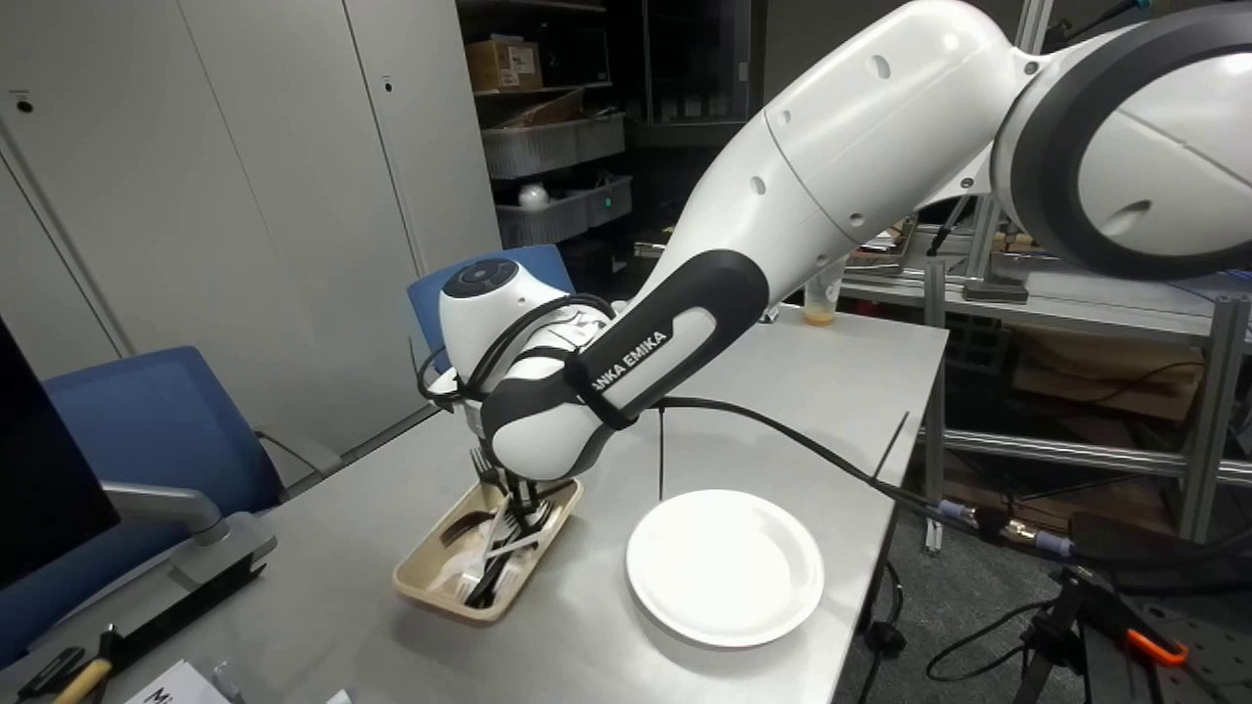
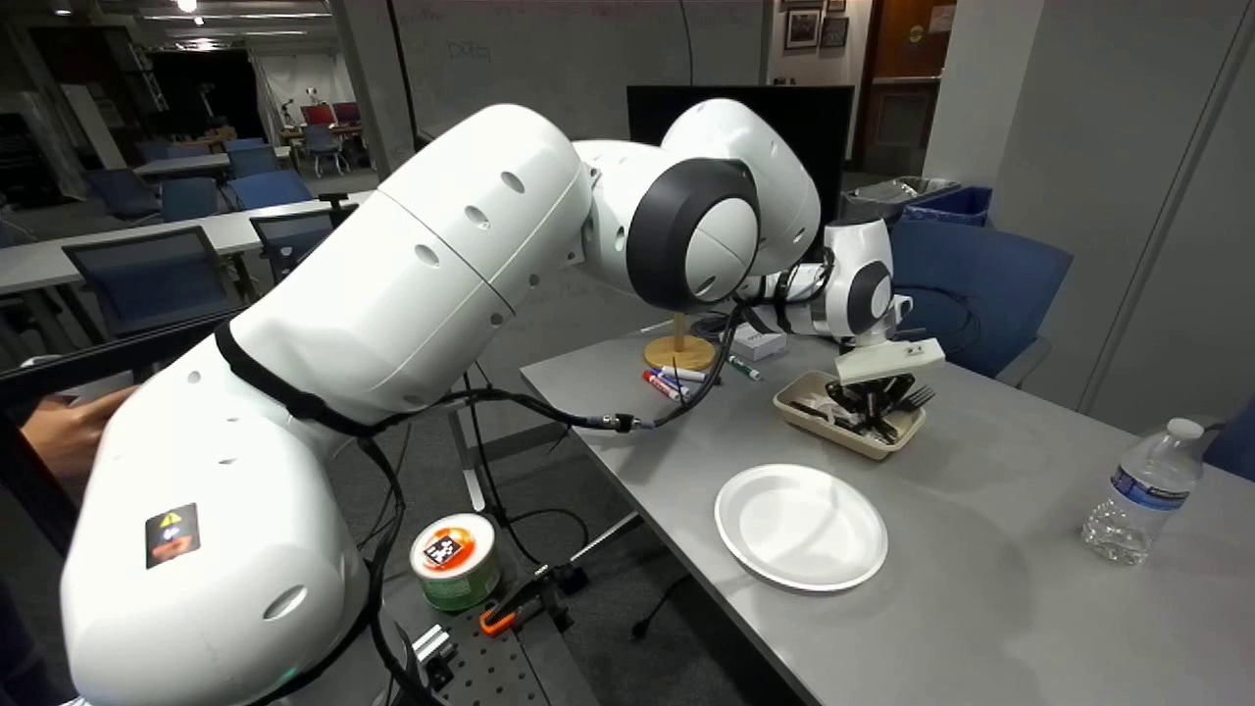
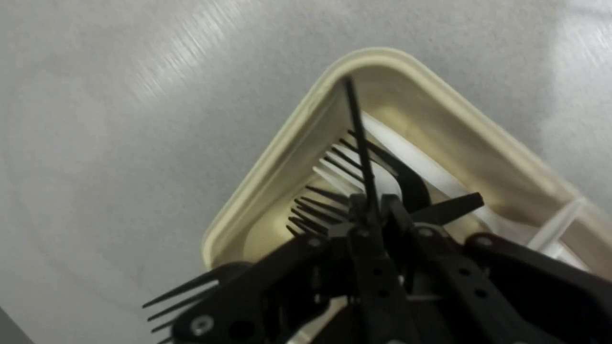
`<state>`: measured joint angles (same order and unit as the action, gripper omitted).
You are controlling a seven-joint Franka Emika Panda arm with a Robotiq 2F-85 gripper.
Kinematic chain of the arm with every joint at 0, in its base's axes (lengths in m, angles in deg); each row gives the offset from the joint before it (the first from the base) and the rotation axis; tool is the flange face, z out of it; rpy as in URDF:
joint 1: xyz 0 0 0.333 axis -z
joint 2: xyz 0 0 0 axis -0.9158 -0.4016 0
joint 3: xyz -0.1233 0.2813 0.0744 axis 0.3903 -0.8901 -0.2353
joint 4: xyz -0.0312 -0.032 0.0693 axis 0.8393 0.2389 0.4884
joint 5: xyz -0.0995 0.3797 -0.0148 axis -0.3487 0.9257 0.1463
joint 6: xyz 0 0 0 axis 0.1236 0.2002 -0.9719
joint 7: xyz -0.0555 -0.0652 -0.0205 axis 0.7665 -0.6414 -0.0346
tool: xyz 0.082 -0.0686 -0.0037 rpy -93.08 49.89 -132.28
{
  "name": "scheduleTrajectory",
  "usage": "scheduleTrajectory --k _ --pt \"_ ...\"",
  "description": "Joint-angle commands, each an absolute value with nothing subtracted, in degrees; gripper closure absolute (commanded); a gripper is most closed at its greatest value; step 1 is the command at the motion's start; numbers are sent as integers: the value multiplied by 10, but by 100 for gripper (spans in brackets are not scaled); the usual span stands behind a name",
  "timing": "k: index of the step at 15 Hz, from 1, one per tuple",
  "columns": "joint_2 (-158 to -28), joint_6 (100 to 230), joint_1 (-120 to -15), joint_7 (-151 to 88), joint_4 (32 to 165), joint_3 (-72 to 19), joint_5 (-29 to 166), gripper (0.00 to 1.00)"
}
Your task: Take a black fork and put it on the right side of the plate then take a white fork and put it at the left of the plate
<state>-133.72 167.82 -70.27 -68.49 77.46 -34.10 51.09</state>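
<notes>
The white plate lies flat on the table in both exterior views (image 1: 726, 567) (image 2: 801, 528). The tan tray (image 1: 450, 608) (image 2: 828, 428) (image 3: 267, 167) holds a jumble of black and white plastic utensils. My gripper (image 3: 375, 203) points down inside the tray, its fingers close together; it also shows in both exterior views (image 1: 528, 501) (image 2: 873, 394). A slim black fork (image 3: 359, 134), seen edge-on like a stick, sits between the fingertips; its tines are hidden. A white fork's tines (image 3: 330, 181) lie among black ones below. Another black fork (image 3: 191, 298) pokes over the tray rim.
A water bottle (image 2: 1142, 495) stands on the table. Markers (image 2: 677, 378), a wooden stand (image 2: 678, 353) and a white box (image 2: 755, 341) lie beyond the tray. A monitor arm (image 1: 196, 548) and blue chairs (image 1: 161, 430) border the table. A cable hangs from the arm.
</notes>
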Motion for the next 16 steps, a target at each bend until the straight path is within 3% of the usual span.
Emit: scheduleTrajectory --k 1,16 --pt "-1327 1672 -699 -700 776 -347 519 100" --pt "-1138 1717 -655 -665 986 -327 518 99"
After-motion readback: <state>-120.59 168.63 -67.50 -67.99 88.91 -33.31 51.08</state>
